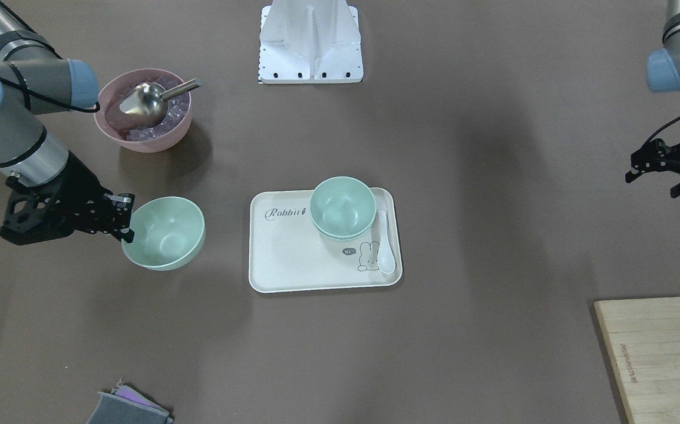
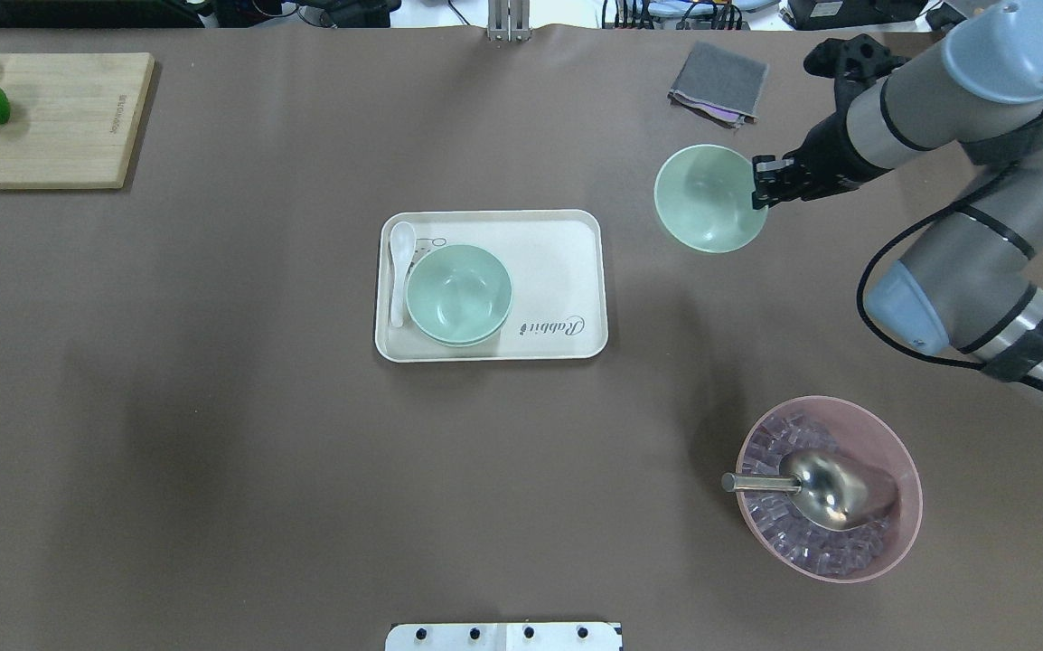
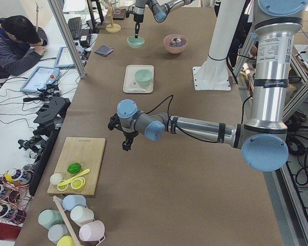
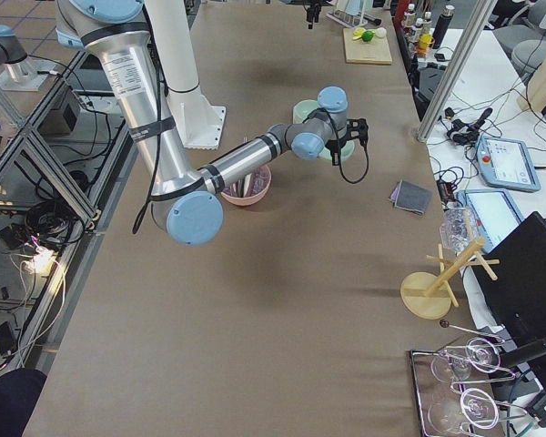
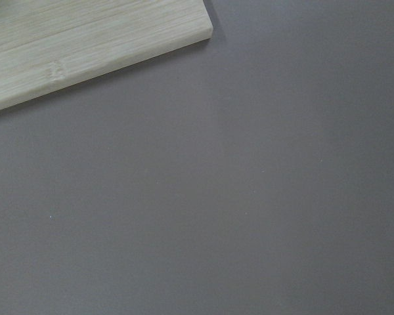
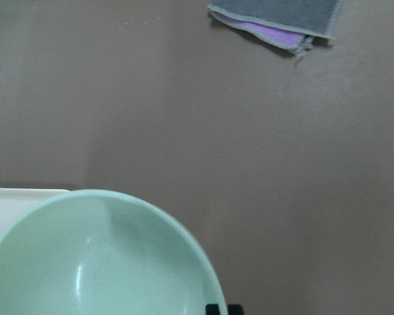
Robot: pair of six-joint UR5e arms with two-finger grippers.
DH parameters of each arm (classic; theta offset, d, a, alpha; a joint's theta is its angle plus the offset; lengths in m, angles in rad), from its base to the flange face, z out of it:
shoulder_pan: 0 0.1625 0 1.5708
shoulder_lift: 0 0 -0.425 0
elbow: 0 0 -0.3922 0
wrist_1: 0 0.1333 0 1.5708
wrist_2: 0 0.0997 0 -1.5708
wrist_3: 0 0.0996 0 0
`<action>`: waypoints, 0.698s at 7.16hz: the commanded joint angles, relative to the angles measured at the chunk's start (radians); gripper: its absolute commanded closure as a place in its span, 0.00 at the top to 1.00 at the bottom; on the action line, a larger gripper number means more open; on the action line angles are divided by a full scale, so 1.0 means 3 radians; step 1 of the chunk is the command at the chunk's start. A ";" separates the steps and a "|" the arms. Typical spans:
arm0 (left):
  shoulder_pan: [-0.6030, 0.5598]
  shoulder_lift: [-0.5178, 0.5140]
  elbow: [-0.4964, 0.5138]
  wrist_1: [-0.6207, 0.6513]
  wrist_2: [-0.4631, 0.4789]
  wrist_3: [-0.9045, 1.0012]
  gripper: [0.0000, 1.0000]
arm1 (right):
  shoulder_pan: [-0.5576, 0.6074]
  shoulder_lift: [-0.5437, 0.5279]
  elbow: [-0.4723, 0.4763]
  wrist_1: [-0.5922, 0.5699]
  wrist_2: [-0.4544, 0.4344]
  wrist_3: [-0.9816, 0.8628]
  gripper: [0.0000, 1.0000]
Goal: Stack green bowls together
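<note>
One green bowl is at the table's right side and also shows in the overhead view and the right wrist view. My right gripper is shut on its rim, the side nearest the arm. Two more green bowls sit nested together on a cream tray in the middle. My left gripper hangs open and empty over bare table far to the left, near the cutting board.
A pink bowl with ice and a metal scoop stands near my right arm. A white spoon lies on the tray. A grey cloth lies beyond the held bowl. A wooden cutting board with fruit is far left.
</note>
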State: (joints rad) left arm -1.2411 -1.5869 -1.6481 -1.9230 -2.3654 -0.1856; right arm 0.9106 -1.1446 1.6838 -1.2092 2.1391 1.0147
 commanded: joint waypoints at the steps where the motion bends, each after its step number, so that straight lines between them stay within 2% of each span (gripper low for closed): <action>1: 0.0000 0.0003 0.0007 0.0003 0.0000 0.0000 0.98 | -0.0369 0.0601 0.0058 -0.0898 -0.0297 0.0350 0.00; 2: -0.0005 0.0008 0.0012 0.0008 0.0005 0.0000 0.98 | -0.0543 0.0817 0.0078 -0.1222 -0.0436 0.0543 0.00; 4: -0.0015 0.0074 0.0017 0.0064 0.0015 -0.0005 0.98 | -0.0850 0.1104 -0.0023 -0.1246 -0.0686 0.1090 0.00; 5: -0.0167 0.0079 0.0017 0.0388 0.0015 -0.0005 0.98 | -0.0943 0.1237 -0.0145 -0.1241 -0.0723 0.1233 0.00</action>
State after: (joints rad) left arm -1.2565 -1.5704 -1.6430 -1.8839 -2.3609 -0.1866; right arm 0.6704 -0.8237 1.6736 -1.5764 1.9484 1.3188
